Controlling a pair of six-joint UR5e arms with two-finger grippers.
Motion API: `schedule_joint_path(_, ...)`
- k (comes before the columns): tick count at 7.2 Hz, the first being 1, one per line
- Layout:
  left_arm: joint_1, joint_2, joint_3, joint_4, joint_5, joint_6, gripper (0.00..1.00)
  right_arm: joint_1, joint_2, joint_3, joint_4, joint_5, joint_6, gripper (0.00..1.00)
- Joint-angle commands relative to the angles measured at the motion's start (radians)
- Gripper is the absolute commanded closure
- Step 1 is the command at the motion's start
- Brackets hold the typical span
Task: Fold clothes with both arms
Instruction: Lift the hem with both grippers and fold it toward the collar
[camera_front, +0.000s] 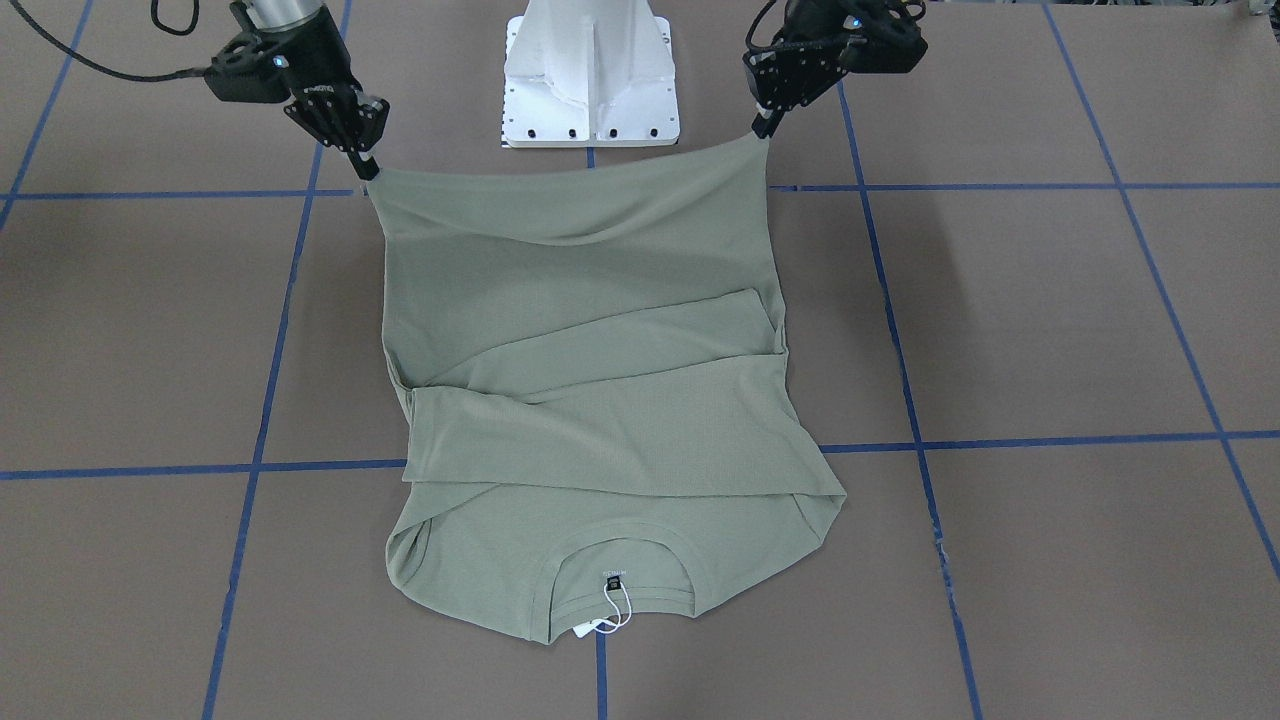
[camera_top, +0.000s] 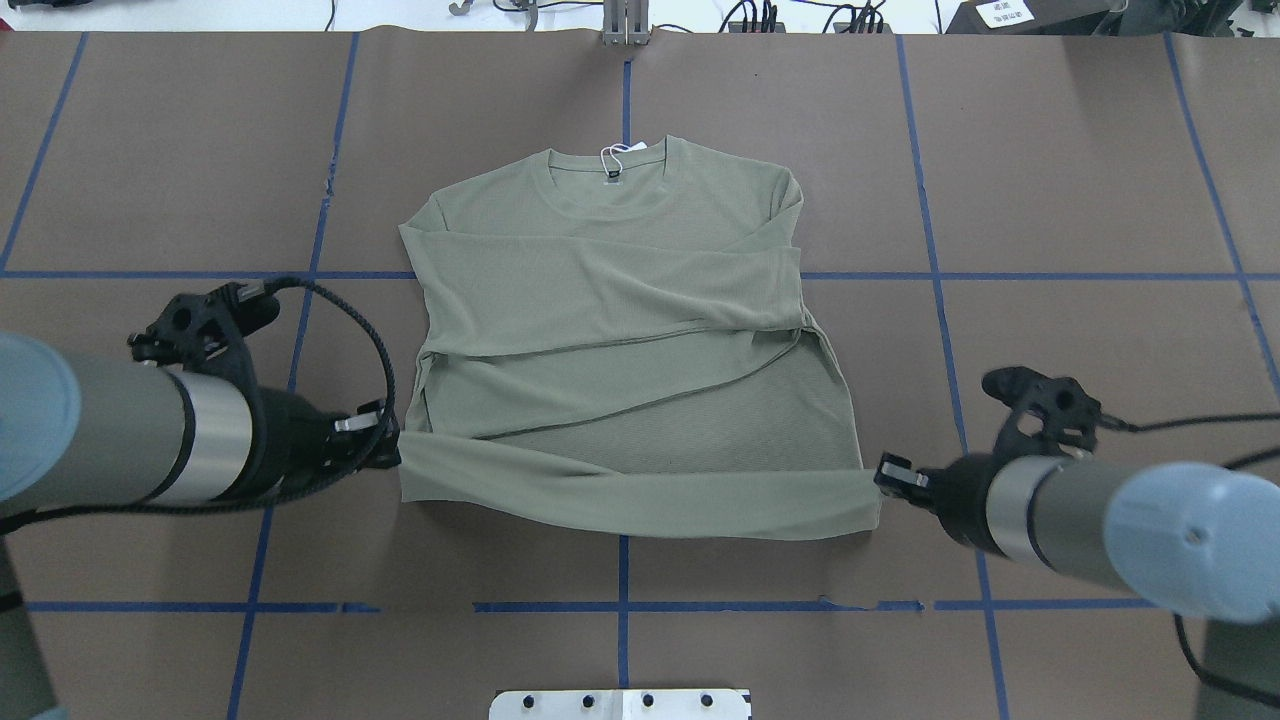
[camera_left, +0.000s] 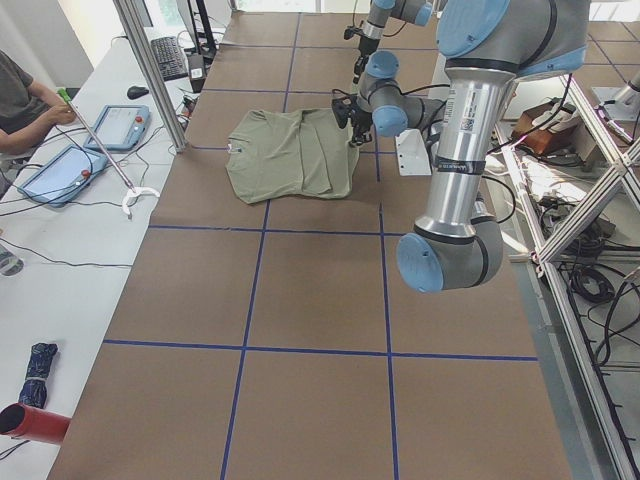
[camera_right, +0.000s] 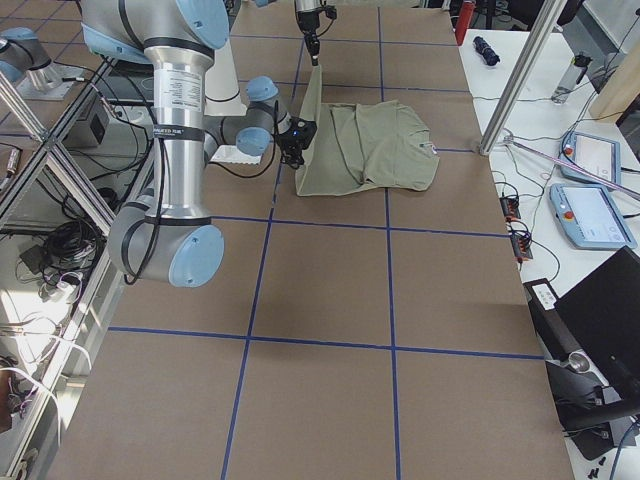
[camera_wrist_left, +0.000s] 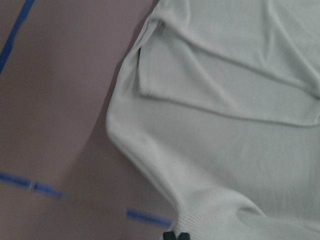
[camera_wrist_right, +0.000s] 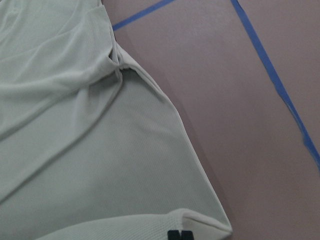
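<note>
Shirt (camera_top: 620, 330) lengthwise from robot base (camera_front: 590, 80), neck (camera_top: 610, 180) farthest; hem corners clenched in left jaws and right jaws.

Wide and bare across the brown surface (camera_top: 1050, 180) on both flanks of the shirt (camera_top: 620, 330) and beyond its collar. Barred along the robot-side edge by the hem (camera_top: 640, 500) held up between left pincer (camera_top: 395, 447) and right pincer (camera_top: 880, 472). Crowded behind by the white pedestal (camera_front: 590, 80).
</note>
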Motion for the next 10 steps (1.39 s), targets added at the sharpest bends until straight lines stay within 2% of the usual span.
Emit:
schedule_joint_path(1,-0.156,-0.124,0.234,-0.012,-0.003,0.161,1.00,0.244,0.295,-0.292,-0.108,0.112,-0.206,1.00)
schedule_joint_path(2,-0.222,-0.144,0.352,-0.088,-0.001,0.227,1.00,0.316,0.385,-0.435,-0.104,0.138,-0.290,1.00)
schedule_joint_path(3,-0.262,-0.147,0.489,-0.227,0.000,0.257,1.00,0.378,0.480,-0.578,-0.102,0.147,-0.328,1.00)
schedule_joint_path(4,-0.292,-0.153,0.607,-0.357,0.003,0.259,1.00,0.394,0.598,-0.776,-0.079,0.153,-0.378,1.00)
schedule_joint_path(5,-0.299,-0.193,0.726,-0.439,0.005,0.257,1.00,0.414,0.684,-0.959,0.032,0.155,-0.382,1.00)
schedule_joint_path(6,-0.299,-0.222,0.805,-0.485,0.006,0.257,1.00,0.424,0.700,-1.069,0.138,0.155,-0.389,1.00)
schedule_joint_path(8,-0.298,-0.248,0.870,-0.512,0.014,0.254,1.00,0.423,0.754,-1.148,0.154,0.154,-0.391,1.00)
schedule_joint_path(10,-0.293,-0.262,0.896,-0.535,0.054,0.256,1.00,0.423,0.757,-1.151,0.156,0.150,-0.406,1.00)
